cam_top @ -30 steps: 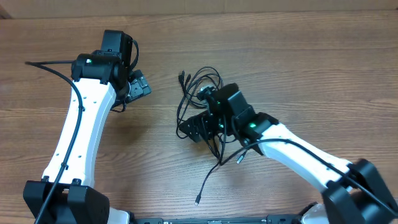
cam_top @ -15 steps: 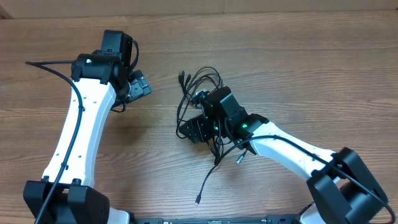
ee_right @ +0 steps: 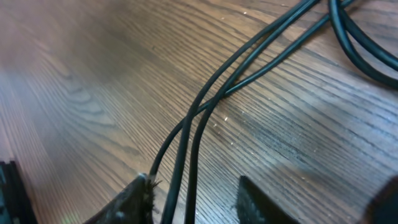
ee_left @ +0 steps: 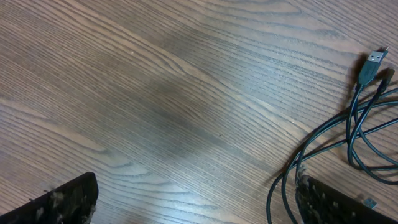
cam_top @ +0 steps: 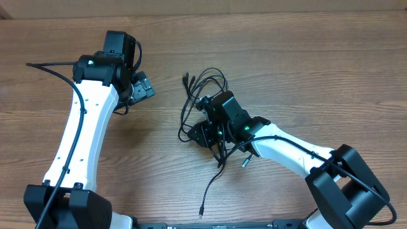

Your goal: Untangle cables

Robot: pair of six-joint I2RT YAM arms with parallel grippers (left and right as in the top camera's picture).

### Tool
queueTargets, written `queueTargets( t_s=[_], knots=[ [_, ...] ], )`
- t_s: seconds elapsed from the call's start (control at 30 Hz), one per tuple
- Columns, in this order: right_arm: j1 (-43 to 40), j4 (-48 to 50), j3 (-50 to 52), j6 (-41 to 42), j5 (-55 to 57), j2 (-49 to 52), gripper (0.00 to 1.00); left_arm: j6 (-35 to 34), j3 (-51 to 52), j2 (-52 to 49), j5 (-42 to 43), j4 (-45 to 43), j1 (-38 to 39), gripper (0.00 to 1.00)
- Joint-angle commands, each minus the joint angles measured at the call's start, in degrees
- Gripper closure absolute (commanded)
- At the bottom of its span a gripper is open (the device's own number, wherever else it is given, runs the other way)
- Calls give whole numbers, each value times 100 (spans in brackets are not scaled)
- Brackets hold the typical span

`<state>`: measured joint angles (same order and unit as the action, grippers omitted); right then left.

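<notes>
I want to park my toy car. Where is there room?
The table is bare right of the cables, along the far edge, and between the cables and the left hand. It is crowded in the middle, where the right hand straddles the cables.

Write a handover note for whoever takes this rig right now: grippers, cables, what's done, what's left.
Left gripper: open and empty, over bare table to the left of the tangle.
Right gripper: open, low over the tangle. Two cable strands run between its fingers, not clamped.
Cables: one knotted bundle mid-table. A USB plug sticks out at its far edge, and a loose tail trails toward the robot's base.
Done: nothing is separated.
Left: close on the strands and pull them free, probably with the left gripper pinning the bundle.
</notes>
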<state>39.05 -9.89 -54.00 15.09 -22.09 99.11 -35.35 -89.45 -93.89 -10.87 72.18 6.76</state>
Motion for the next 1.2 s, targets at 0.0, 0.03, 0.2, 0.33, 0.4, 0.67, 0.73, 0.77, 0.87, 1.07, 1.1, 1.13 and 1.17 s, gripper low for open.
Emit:
queueTargets(
  t_s=[0.0, 0.03, 0.2, 0.33, 0.4, 0.67, 0.73, 0.77, 0.87, 1.07, 1.1, 1.13, 1.17],
  knots=[
    [22, 39, -76, -7, 17, -2, 67, 107, -66, 50, 42, -7, 33, 0],
    [22, 39, -76, -7, 17, -2, 69, 107, -66, 50, 44, -7, 33, 0],
    [22, 37, -76, -4, 15, -2, 72, 107, -66, 50, 42, -7, 33, 0],
    [22, 37, -76, -4, 15, -2, 73, 107, -66, 50, 42, -7, 33, 0],
    [22, 37, -76, -7, 15, -2, 80, 107, -66, 50, 42, -7, 33, 0],
    [20, -61, -79, -4, 20, -11, 96, 107, -66, 50, 42, -7, 33, 0],
    [4, -125, -83, -4, 20, -39, 96, 107, -66, 50, 42, -7, 33, 0],
    [-11, -142, -83, -2, 17, -66, 96, 107, -66, 50, 42, -7, 33, 0],
    [-70, -264, -85, 17, 20, -289, 96, 107, -66, 50, 42, -7, 33, 0],
    [-306, -568, -140, 258, 17, -1091, 96, 107, -66, 50, 44, -7, 33, 0],
    [-345, -586, -146, 280, 13, -1233, 96, 107, -66, 50, 42, -7, 33, 0],
    [-385, -601, -153, 295, 4, -1414, 96, 107, -66, 50, 42, -7, 33, 0],
    [-417, -605, -155, 295, -2, -1578, 96, 107, -66, 50, 44, -7, 33, 0]
  ],
)
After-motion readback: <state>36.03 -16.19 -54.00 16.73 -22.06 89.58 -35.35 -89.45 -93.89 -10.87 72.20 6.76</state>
